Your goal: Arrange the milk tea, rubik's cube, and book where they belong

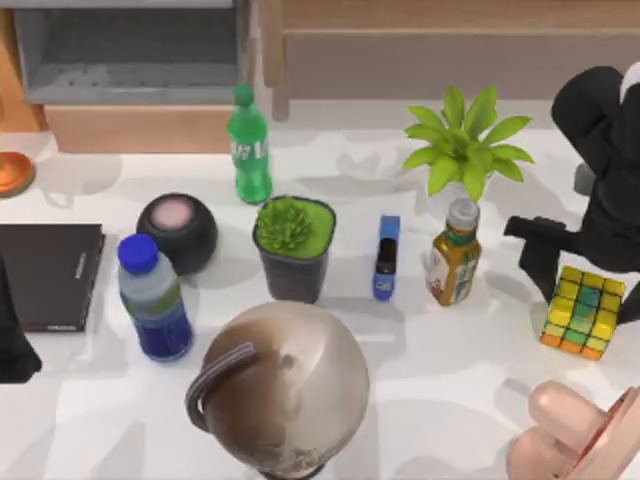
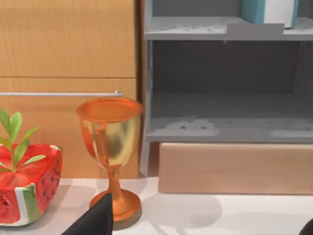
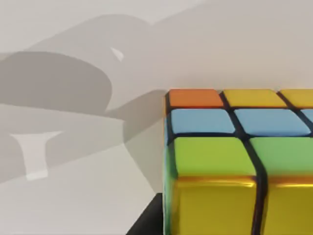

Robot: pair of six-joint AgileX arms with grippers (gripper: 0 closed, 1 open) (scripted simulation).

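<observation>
Top view: our right gripper [image 1: 578, 262] is at the rubik's cube [image 1: 583, 311] at the table's right edge; whether its claw is released or clenched we cannot tell. A careless move could tip the cube off that edge. The tea bottle [image 1: 453, 252] and pink object [image 1: 575, 432] crowd nearby. Our left arm rests at far left; the book [image 2: 269, 11] sits on the table.
</observation>
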